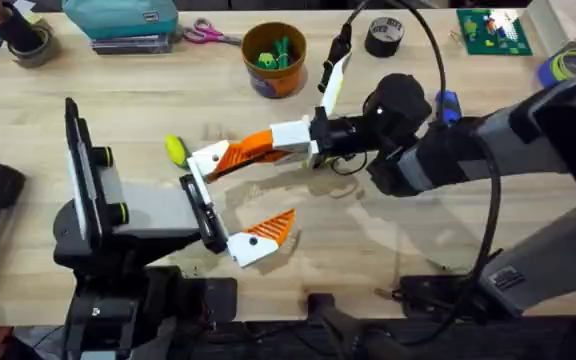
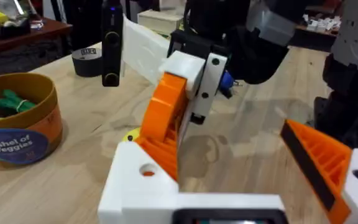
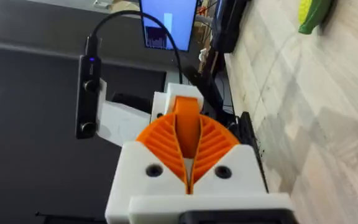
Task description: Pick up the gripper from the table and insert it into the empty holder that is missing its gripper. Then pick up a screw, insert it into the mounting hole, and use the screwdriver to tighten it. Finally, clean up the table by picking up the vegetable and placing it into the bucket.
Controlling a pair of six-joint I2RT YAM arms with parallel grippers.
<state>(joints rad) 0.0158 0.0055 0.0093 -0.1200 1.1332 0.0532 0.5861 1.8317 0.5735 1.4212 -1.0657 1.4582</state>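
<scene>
Right, we're in the first step: the right gripper [image 1: 253, 148] is clamped on the orange gripper [image 3: 188, 107] and has it nosed up against the white holder [image 1: 206, 160], the bare finger of the left gripper [image 1: 236, 200], whose fingers are spread wide. I'd say the wedge isn't fully seated, so the next move calls for a straight, well-aligned push along the holder's slot, with the left arm holding steady. No screw in the hole that I can see. The vegetable [image 1: 175, 150] lies on the pale wood table [image 1: 438, 250] at nine o'clock from the holder, just beside it. The bucket [image 1: 273, 58] stands at twelve o'clock on the table, with scissors [image 1: 208, 35] at eleven and a black tape roll [image 1: 383, 35] at one.
</scene>
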